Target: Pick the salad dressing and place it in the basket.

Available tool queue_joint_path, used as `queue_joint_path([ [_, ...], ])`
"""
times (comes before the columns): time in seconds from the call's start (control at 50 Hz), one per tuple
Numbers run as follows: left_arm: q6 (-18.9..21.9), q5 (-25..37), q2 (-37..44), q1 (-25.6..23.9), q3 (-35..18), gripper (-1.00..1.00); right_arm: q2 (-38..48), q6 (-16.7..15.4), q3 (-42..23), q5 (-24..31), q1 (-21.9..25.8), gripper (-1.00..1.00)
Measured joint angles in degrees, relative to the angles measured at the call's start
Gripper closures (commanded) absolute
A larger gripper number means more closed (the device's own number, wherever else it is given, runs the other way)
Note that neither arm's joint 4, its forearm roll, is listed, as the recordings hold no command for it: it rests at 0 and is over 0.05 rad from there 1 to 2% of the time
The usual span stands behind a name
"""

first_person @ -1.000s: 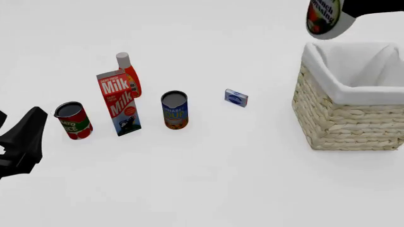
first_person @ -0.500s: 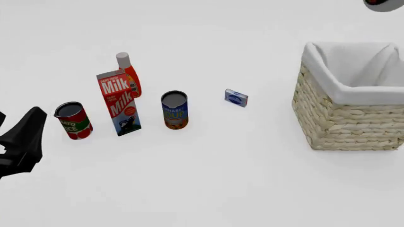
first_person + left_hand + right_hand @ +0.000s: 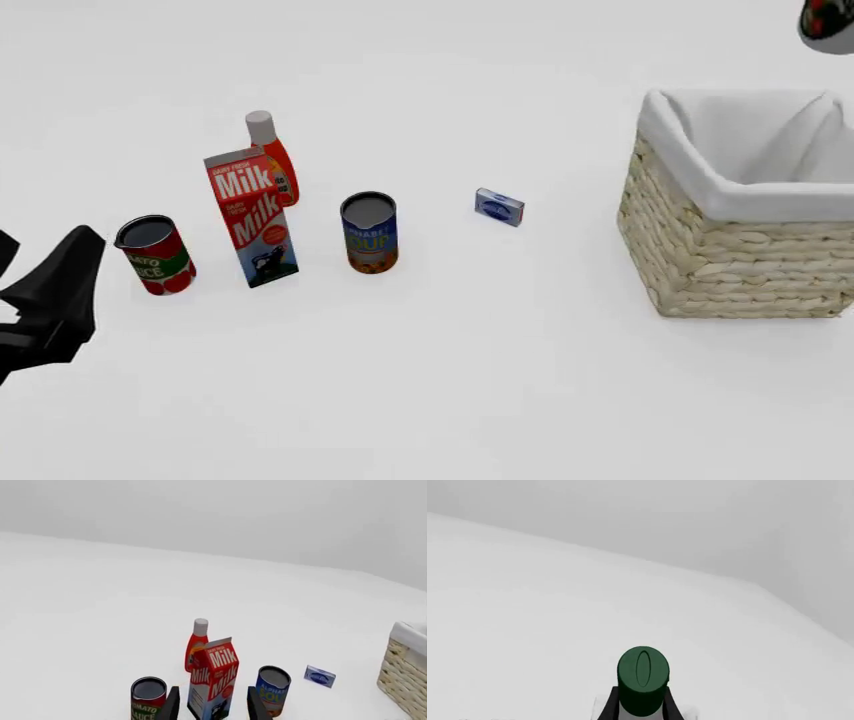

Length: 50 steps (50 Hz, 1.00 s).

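The salad dressing (image 3: pixel 830 25) shows only as a dark and white bit at the top right corner of the front view, high above the basket (image 3: pixel 741 250). In the right wrist view its dark green cap (image 3: pixel 642 672) sits between my right gripper's fingers (image 3: pixel 608 706), which are shut on the bottle. The basket is pale wicker with a white lining and stands at the right; its inside shows only cloth. My left gripper (image 3: pixel 60 290) is open and empty at the left edge, near the cans; it also shows in the left wrist view (image 3: pixel 213 690).
A milk carton (image 3: pixel 251 218), a red-orange bottle with a white cap (image 3: pixel 274 155), a tomato sauce can (image 3: pixel 155 255) and a soup can (image 3: pixel 370 233) stand at the left. A small blue box (image 3: pixel 499 208) lies between them and the basket.
The salad dressing rose from just above the basket's left rim and moved right, almost leaving the front view's top right corner. The left gripper barely shifted.
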Motion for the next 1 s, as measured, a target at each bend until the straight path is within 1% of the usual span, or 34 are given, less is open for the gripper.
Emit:
queue_joint_path([
  [0.34, -0.2, -0.6, 1.0, -0.3, 0.0, -1.0, 3.9, 0.5, 1.4, -2.1, -3.5, 1.0],
  [0.76, -0.2, -1.2, 1.7, -0.9, 0.0, -1.0, 9.4, 0.6, 3.0, -5.6, -5.0, 1.0],
  [1.0, -0.1, -1.4, 2.1, -1.0, 0.0, -1.0, 10.9, 0.6, 3.2, -6.3, -5.7, 1.0],
])
